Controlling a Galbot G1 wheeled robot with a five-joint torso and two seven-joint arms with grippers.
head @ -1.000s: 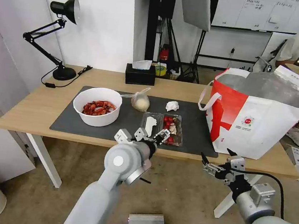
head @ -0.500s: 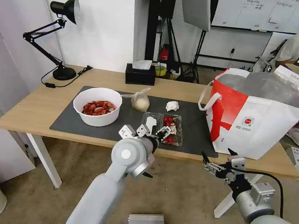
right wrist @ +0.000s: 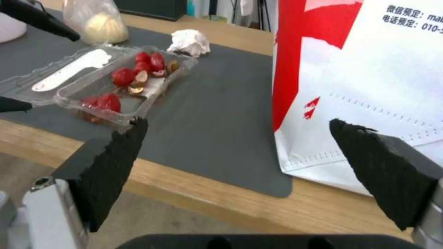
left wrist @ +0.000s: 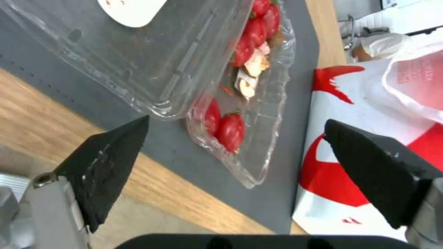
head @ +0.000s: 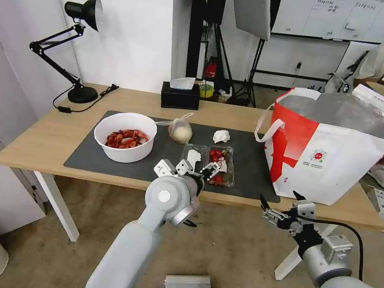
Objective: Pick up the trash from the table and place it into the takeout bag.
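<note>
The clear clamshell tray (head: pixel 209 163) lies opened flat on the dark grey mat (head: pixel 254 169), at about six o'clock of the crumpled white tissue (head: pixel 221 136). It is thin, ribbed, glossy plastic; one half holds red scraps and pale bits, the other a white patch. The left pincer (left wrist: pixel 235 152) hangs at the tray's near corner with its jaws spread wide, gripping nothing, black wedge-shaped pads on either side of the rim. By my reading the step in hand is the approach to this tray. The next move calls for easing one pad under the flimsy lip and pinching gently, since such plastic will likely flex and spill.

At ten o'clock of the tray sits the knotted clear bag (head: pixel 180 129) with its soft pale lump, and at nine o'clock the white round bowl (head: pixel 125 136) of red shells, smooth and rigid. At three o'clock stands the takeout bag (head: pixel 333 160), stiff white and red fabric, foil-lined, mouth open. The right pincer (head: pixel 279 201) waits open below the light-wood surface (head: pixel 40 138) edge.
</note>
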